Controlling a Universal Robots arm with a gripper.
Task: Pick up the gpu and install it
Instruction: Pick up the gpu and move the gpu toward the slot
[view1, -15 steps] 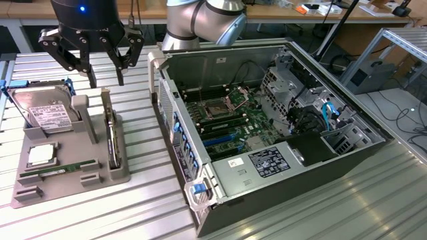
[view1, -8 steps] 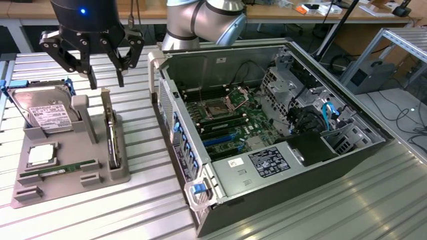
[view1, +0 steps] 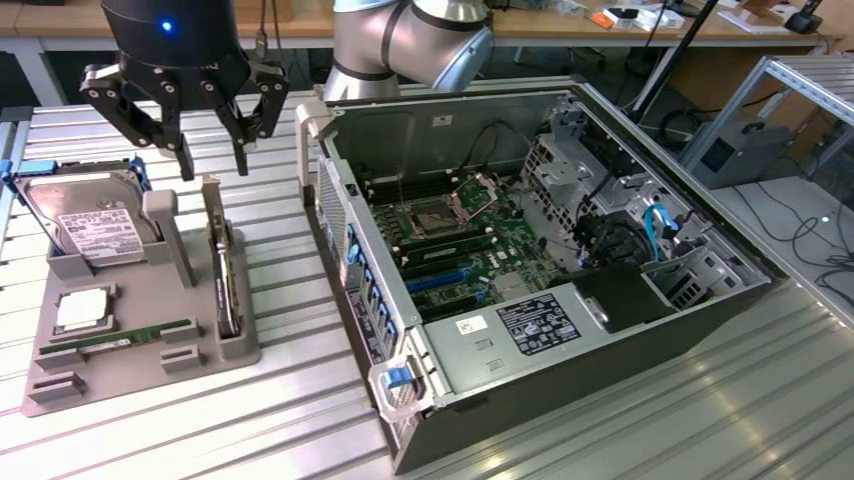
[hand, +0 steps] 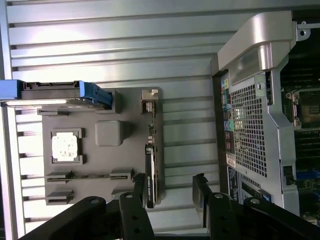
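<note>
Fingers (view1: 183, 158) of the gripper (view1: 212, 162) hang spread apart with nothing between them, above the far end of the grey holder tray (view1: 134, 385). The gpu (view1: 227, 275) stands on its long edge in a slot along the tray's side nearest the computer case (view1: 601, 375), and nothing touches it. In the wrist view one dark finger (hand: 138, 192) sits just beside the card's end, and the other is well clear of it.

On the tray's far corner, away from the case, a hard drive (view1: 87, 225) with a white label leans in its cradle. A square processor (view1: 80, 312) lies nearer the tray's middle, and a green memory stick (view1: 114, 340) lies toward its near end.

The tray rests on a table of ribbed, silvery metal slats (view1: 267, 430), and the open case stands on the same slats just beside the tray. Beyond the tray's far end runs a wooden workbench (view1: 554, 22) with small clutter on it. Past the case from the tray are a metal frame rack (view1: 801, 90), a grey box (view1: 747, 150) and loose black cables (view1: 814, 240).
</note>
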